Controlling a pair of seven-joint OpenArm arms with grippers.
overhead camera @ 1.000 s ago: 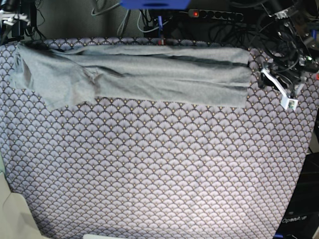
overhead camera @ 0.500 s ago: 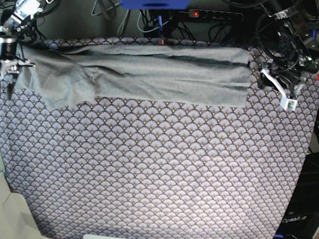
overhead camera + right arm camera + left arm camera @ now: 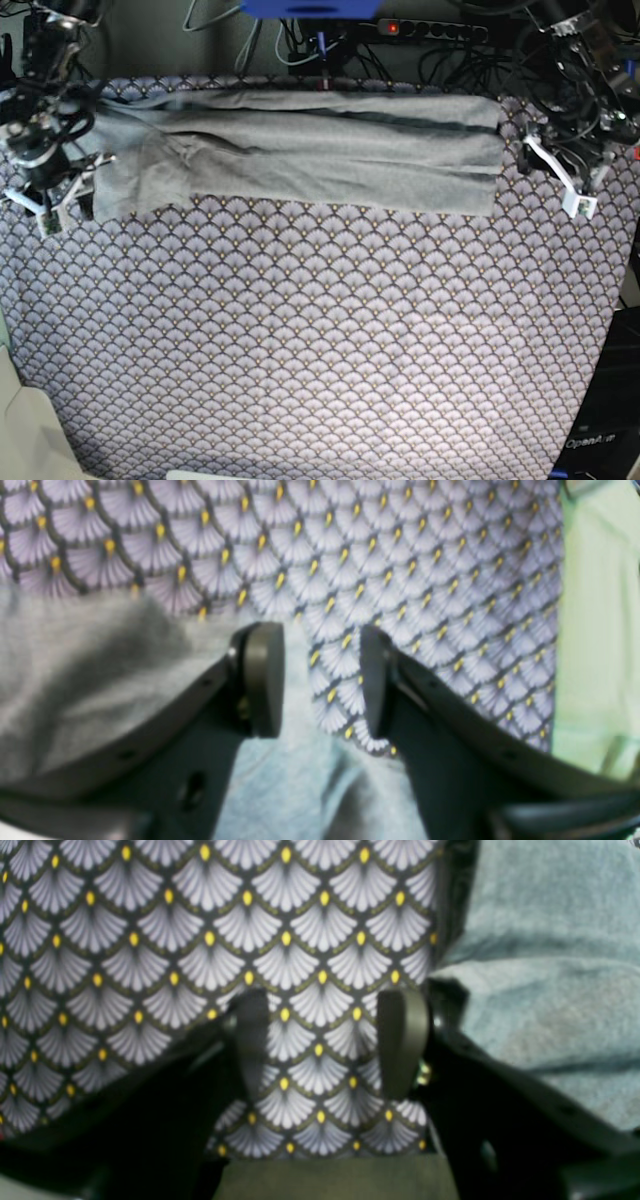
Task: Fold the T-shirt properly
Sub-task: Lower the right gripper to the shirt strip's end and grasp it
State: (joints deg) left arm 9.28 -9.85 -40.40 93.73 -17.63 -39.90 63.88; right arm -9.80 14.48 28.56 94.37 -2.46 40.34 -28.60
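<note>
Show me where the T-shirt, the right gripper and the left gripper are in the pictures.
T-shirt point(image 3: 330, 150): base view, middle of the folded grey band.
Right gripper point(image 3: 322, 680): right wrist view, gap between its open fingertips.
Left gripper point(image 3: 325, 1040): left wrist view, gap between its open fingertips.

Right claw point(image 3: 55, 200) hides the T-shirt point(image 3: 300, 150) end.

T-shirt point(image 3: 300, 150) soft matt knit cloth; table cloth point(image 3: 320, 340) smooth printed fabric; claw pads point(image 3: 265, 680) seemingly matt plastic.
</note>
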